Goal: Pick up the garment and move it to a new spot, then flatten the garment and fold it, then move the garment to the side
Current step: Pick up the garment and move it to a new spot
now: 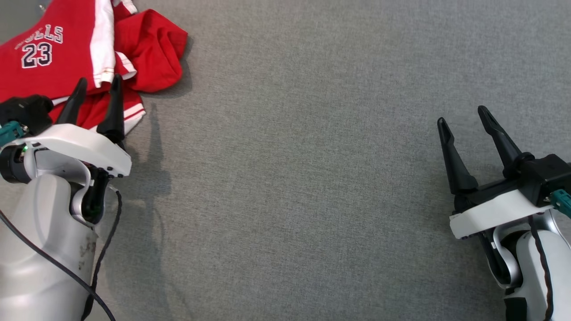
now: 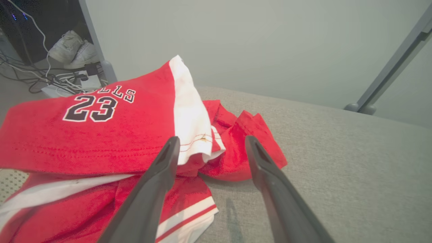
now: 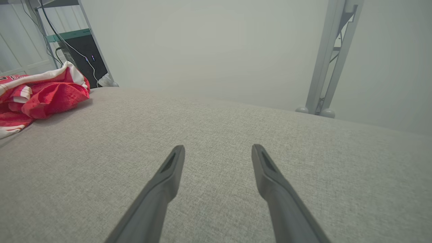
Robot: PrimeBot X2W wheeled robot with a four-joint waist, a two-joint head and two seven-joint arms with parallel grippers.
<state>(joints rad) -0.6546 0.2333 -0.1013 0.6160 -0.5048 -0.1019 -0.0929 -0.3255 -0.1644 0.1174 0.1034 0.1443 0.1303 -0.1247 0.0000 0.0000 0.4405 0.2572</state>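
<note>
The garment (image 1: 67, 49) is a red jersey with white trim and the number 23, lying crumpled at the far left corner of the grey table (image 1: 290, 178). My left gripper (image 1: 99, 82) hangs open just above the garment's near edge, nothing between its fingers. In the left wrist view the garment (image 2: 101, 135) lies right before my left gripper (image 2: 212, 141), a white-edged fold sitting between the fingertips. My right gripper (image 1: 461, 113) stands open at the right side over bare cloth. From the right wrist view the garment (image 3: 40, 94) is far to the left of my right gripper (image 3: 218, 150).
The table is covered in grey fabric. Beyond its far edge are a pale wall, a metal post (image 3: 324, 67), a dark cabinet with cables (image 2: 40, 50) and white shoes (image 2: 72, 49) on the floor. The garment reaches the table's left edge.
</note>
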